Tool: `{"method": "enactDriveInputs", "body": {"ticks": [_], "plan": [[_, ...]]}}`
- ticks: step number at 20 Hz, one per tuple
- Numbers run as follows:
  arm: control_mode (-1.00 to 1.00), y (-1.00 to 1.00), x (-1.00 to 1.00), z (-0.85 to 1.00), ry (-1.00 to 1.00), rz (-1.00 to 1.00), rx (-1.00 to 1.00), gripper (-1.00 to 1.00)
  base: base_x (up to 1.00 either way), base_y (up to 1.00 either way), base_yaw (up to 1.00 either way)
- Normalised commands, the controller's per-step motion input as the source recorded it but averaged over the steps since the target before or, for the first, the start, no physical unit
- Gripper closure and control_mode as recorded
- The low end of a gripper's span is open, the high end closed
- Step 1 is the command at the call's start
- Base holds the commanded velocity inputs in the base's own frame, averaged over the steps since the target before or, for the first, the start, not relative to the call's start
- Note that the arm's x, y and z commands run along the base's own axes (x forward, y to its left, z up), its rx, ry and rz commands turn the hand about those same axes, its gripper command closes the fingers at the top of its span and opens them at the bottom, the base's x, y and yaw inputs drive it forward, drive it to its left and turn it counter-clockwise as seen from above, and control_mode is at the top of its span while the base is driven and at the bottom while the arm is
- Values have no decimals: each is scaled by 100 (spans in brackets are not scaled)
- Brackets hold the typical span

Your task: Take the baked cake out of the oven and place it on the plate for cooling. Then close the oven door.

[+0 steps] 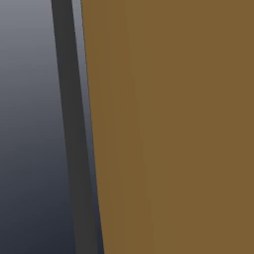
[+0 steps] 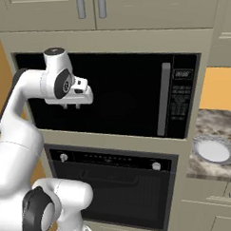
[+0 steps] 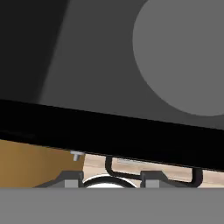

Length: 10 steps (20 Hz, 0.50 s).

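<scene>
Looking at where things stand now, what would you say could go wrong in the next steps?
1. The gripper hangs open in front of the microwave, above the oven; it might reach for the wrong door.
2. The oven door is closed and the cake is unseen, so the gripper must stay open until grasping the handle.
3. The plate sits far right on the counter, a long carry.

Oven (image 2: pixel 113 193) below microwave (image 2: pixel 112 96); plate (image 2: pixel 213 150) right, on counter (image 2: pixel 205 168).
</scene>
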Motion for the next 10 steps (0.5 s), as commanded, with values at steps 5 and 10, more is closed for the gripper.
{"method": "enactDriveInputs", "body": {"ticks": [5, 10], "plan": [[-100, -9, -22, -11, -2, 0, -2, -100, 0, 0, 0], [-100, -9, -34, -23, 0, 0, -6, -100, 0, 0, 0]]}}
